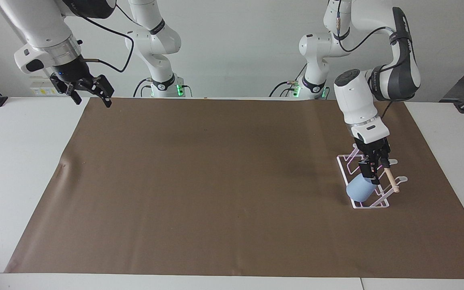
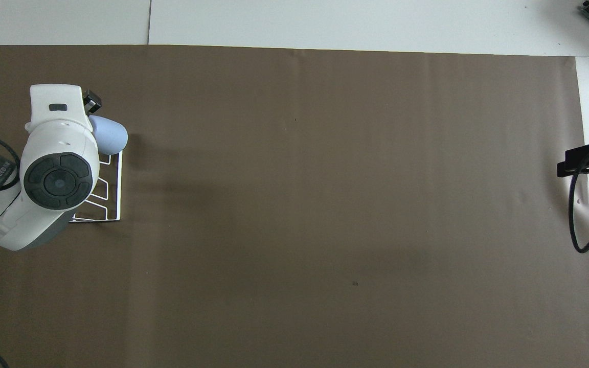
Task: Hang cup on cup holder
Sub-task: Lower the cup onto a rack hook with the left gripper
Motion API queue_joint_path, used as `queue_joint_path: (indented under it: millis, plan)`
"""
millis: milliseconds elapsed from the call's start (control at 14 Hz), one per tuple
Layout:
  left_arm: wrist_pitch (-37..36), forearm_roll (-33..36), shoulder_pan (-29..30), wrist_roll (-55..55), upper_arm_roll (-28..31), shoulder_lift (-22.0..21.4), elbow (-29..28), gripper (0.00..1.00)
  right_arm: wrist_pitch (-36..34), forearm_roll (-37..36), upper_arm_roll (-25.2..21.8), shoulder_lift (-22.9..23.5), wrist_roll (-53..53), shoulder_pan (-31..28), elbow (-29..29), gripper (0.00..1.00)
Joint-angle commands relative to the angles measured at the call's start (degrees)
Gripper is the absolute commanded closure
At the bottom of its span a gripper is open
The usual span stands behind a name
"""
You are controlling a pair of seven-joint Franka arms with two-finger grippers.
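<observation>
The cup [image 1: 360, 190] looks like matt, smooth light blue plastic. The cup holder [image 1: 368, 204] is thin white-coated wire with a pale bare-wood dowel [image 1: 390, 179]. A matt brown paper-like sheet [image 1: 224, 181], faintly creased, covers the smooth white bench [image 1: 18, 153]. The arm shells are glossy white plastic; the left gripper [image 1: 373, 171] and right gripper [image 1: 89, 92] are matt black.

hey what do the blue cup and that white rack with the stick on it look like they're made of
The small light blue tumbler looks like matte plastic or glazed ceramic: even colour, no glare. The white rack seems to be thin coated metal wire, bent into loops. Its pale stick looks like bare wood, tan and unpainted.
</observation>
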Motion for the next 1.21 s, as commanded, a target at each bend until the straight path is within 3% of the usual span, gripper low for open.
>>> queue_joint_path:
  millis: [0,214,569,783,1139]
  plan:
    - [-1.40,0.68,-0.60,0.69,-0.05,-2.97,-0.05,0.02,0.85,-1.38,-0.34,-1.15,-0.87,0.12,-1.57,0.00]
    - [-3.41,-0.81,-2.26,0.69,-0.40,-4.39,-0.13,0.00,0.93,-1.38,-0.34,-1.24,-0.61,0.21,-1.65,0.00]
    - [-9.21,-11.52,-5.26,9.10,-0.75,-8.16,1.00,0.01,0.93,-1.38,-0.25,-1.33,-1.22,0.12,-1.83,0.00]
    - [-13.25,-23.10,-5.08,25.85,-0.49,-8.52,4.69,0.01,1.89,-4.63,0.37,-1.42,-3.07,0.56,-2.18,0.00]
    - [-27.39,-41.22,-2.37,57.96,0.22,-8.17,13.65,0.00,1.64,-2.53,0.46,-1.42,-0.79,0.47,-2.44,0.00]
